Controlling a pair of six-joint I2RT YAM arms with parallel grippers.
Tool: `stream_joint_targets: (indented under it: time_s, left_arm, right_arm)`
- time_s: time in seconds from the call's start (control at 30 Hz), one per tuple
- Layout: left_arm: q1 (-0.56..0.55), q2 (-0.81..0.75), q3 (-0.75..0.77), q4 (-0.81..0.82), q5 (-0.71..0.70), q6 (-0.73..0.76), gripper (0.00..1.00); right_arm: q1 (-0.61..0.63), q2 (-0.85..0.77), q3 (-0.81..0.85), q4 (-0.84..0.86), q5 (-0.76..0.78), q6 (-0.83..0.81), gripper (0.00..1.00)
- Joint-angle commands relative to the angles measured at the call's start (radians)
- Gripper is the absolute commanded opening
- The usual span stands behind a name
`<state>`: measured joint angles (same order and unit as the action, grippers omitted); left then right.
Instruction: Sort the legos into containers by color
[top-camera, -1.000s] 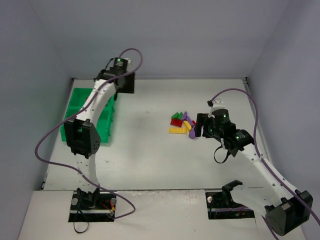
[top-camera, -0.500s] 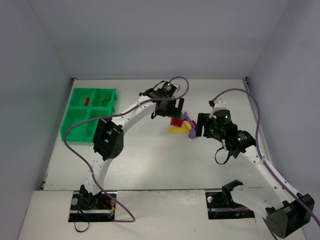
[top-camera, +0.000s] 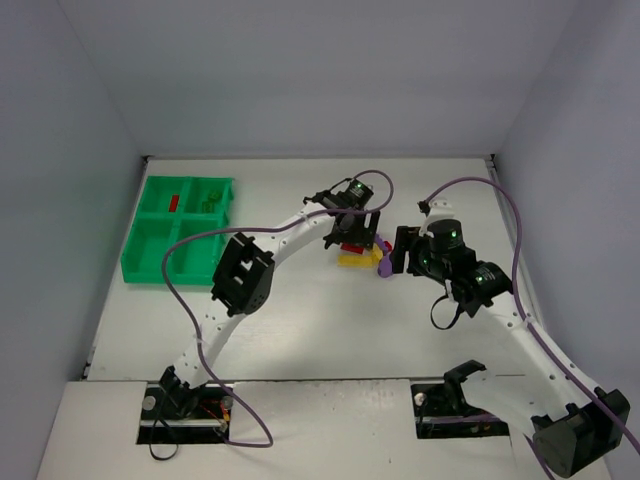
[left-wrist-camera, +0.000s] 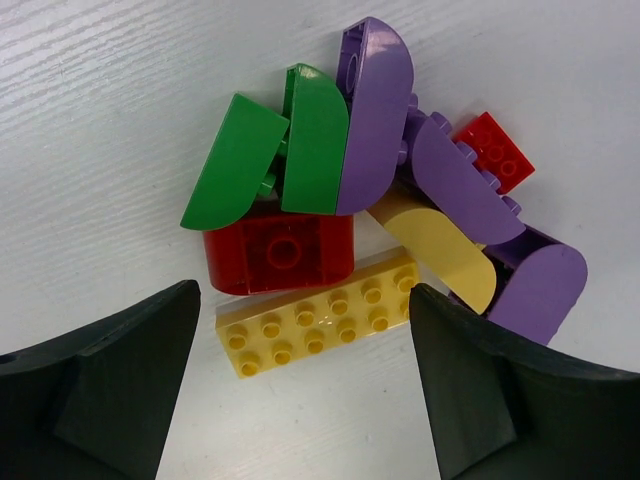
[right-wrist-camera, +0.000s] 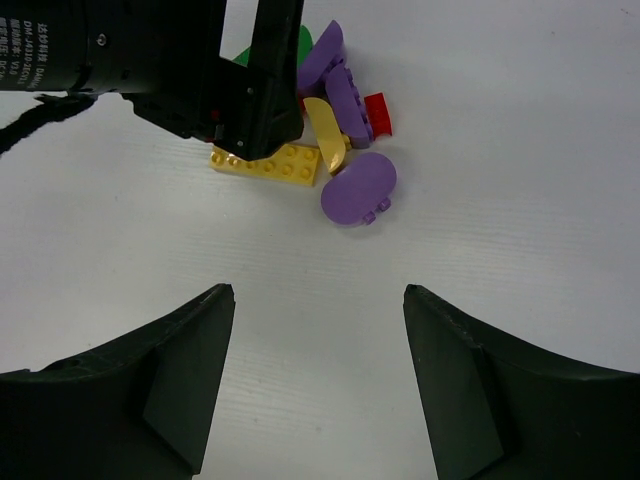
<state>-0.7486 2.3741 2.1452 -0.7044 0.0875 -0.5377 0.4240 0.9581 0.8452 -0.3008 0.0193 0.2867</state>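
Note:
The legos lie in one pile (top-camera: 360, 252) at mid-table. In the left wrist view I see two green curved bricks (left-wrist-camera: 240, 160), purple curved bricks (left-wrist-camera: 375, 110), a red block (left-wrist-camera: 280, 250), a long yellow brick (left-wrist-camera: 325, 325), a yellow curved brick (left-wrist-camera: 440, 250) and a small red brick (left-wrist-camera: 492, 150). My left gripper (top-camera: 358, 232) hangs open just above the pile (left-wrist-camera: 303, 310), empty. My right gripper (top-camera: 395, 252) is open and empty (right-wrist-camera: 318, 292), just right of the pile, near a purple brick (right-wrist-camera: 358, 187). The green tray (top-camera: 140, 275) sits at the far left.
The tray's back left compartment holds a red brick (top-camera: 173, 203) and its back right one holds green bricks (top-camera: 208, 203). The left arm's body (right-wrist-camera: 200, 70) fills the upper left of the right wrist view. Grey walls close the table on three sides.
My left arm has swung from the tray across to the right and now stands over the lego pile. The right arm has not moved.

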Motion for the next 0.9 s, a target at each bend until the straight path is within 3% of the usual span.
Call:
stream_joint_targets:
  time_s: [0.0,0.4,0.5,0.57,0.63,0.67,0.77,0.87]
  left_arm:
    - [-0.014,-0.017,0.068,0.026,-0.074,-0.027,0.79]
    - [-0.023,0.056,0.091,-0.009,-0.212,-0.016,0.78]
    - [-0.026,0.060,0.085,-0.004,-0.198,-0.018,0.72]
    - [-0.026,0.051,0.078,-0.001,-0.192,-0.019,0.52]
    - [-0.026,0.037,0.061,-0.004,-0.192,-0.021,0.44]
    - [-0.026,0.028,0.053,-0.010,-0.193,-0.021,0.28]
    - [-0.017,-0.025,0.022,-0.056,-0.248,-0.022,0.11]
    - [0.012,-0.143,-0.034,-0.067,-0.282,-0.015,0.11]
  right_arm:
    - [-0.008,-0.015,0.029,0.020,0.014,-0.001,0.66]
    - [-0.010,-0.027,0.023,0.014,0.016,0.002,0.66]
    - [-0.011,-0.027,0.025,0.014,0.018,0.003,0.66]
    - [-0.010,-0.032,0.025,0.012,0.018,0.003,0.66]
    - [-0.011,-0.039,0.025,0.012,0.021,0.003,0.66]
    - [-0.010,-0.041,0.023,0.012,0.022,0.003,0.66]
    - [-0.010,-0.050,0.017,0.011,0.027,0.006,0.66]
    - [-0.010,-0.053,0.012,0.011,0.024,0.012,0.66]
